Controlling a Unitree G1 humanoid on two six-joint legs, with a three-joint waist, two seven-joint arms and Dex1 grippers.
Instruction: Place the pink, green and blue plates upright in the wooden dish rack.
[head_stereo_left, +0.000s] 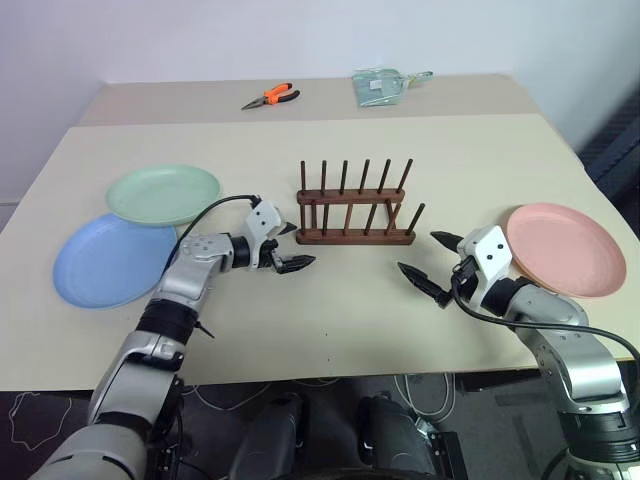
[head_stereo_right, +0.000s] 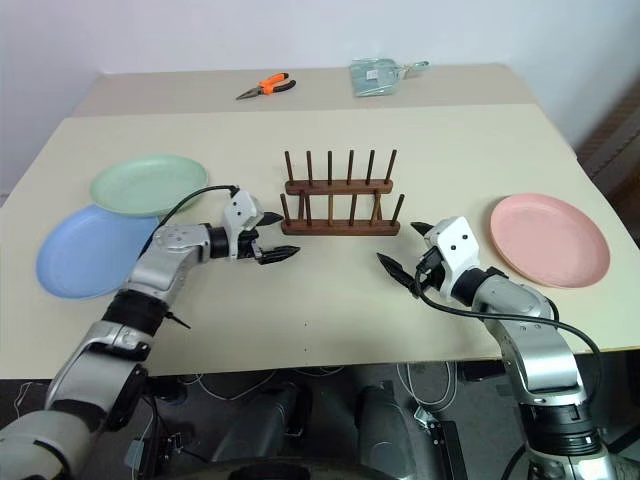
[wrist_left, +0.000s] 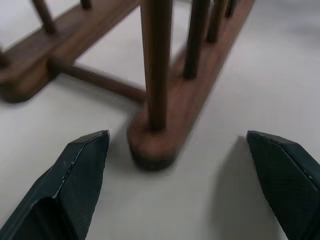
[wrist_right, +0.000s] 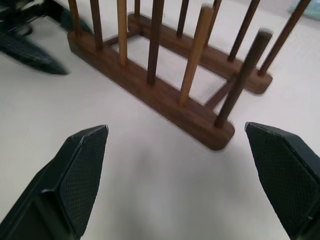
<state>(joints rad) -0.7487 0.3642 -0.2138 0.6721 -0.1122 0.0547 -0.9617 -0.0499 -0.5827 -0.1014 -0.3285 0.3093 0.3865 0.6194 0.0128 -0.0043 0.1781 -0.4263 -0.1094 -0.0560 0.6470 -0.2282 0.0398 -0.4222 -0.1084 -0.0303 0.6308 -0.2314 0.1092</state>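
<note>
We read this as a lab or test room: a plain beige bench against bare white walls, orange-handled pliers at its rear, loose cables beneath.

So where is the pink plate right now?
The pink plate lies flat on the table at the robot's right, beside the right tool and well away from the wooden dish rack in the middle.
</note>
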